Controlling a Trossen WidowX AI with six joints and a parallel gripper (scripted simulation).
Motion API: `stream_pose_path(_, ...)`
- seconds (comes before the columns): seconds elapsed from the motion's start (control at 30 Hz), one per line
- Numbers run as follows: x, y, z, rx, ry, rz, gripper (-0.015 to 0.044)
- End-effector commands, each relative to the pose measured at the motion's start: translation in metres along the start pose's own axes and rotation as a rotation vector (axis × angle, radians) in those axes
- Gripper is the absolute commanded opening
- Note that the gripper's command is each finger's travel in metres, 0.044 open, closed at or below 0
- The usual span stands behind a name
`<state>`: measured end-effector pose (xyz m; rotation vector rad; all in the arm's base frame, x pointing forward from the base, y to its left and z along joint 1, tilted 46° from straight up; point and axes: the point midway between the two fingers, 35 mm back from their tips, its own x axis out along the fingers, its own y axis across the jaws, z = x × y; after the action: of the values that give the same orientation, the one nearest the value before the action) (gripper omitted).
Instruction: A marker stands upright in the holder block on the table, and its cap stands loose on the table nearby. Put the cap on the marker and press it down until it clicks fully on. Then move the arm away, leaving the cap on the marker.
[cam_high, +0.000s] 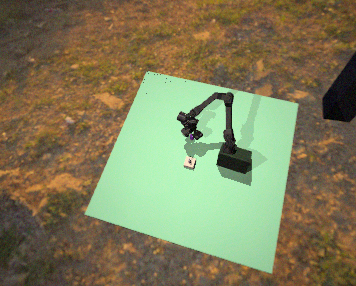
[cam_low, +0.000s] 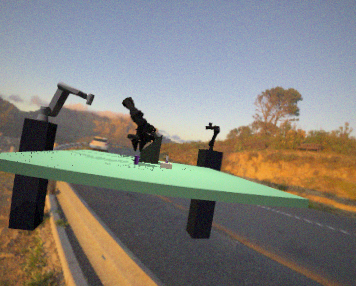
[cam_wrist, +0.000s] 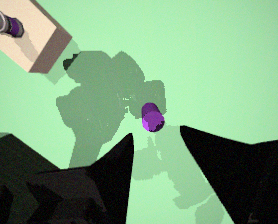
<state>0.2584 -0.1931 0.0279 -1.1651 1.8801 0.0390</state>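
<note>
The purple cap (cam_high: 191, 137) (cam_low: 136, 160) (cam_wrist: 152, 117) stands on the green table, apart from the holder. My gripper (cam_high: 192, 134) (cam_low: 136, 149) (cam_wrist: 156, 133) is open and empty, pointing down above the cap. In the wrist view the cap shows just beyond the gap between the two fingertips. The pale holder block (cam_high: 186, 165) (cam_low: 164, 166) (cam_wrist: 46, 31) sits a short way from the cap, with the marker (cam_low: 167, 159) (cam_wrist: 13, 26) upright in it and uncapped. The marker's lower part is hidden in the block.
My arm's dark base block (cam_high: 235, 159) stands on the green table (cam_high: 150, 200) (cam_low: 240, 188), to the right of the holder in the top view. Two other arms on dark pedestals (cam_low: 37, 135) (cam_low: 210, 159) stand beyond the table. The arm's shadow falls around the cap.
</note>
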Motion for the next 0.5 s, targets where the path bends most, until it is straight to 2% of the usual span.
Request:
stream_pose_path(0.0,0.011,0.0,0.0,-0.005,0.002,-0.002,0.0253)
stream_pose_path(0.47,0.031,-0.001,0.001,-0.005,0.002,-0.001,0.0253)
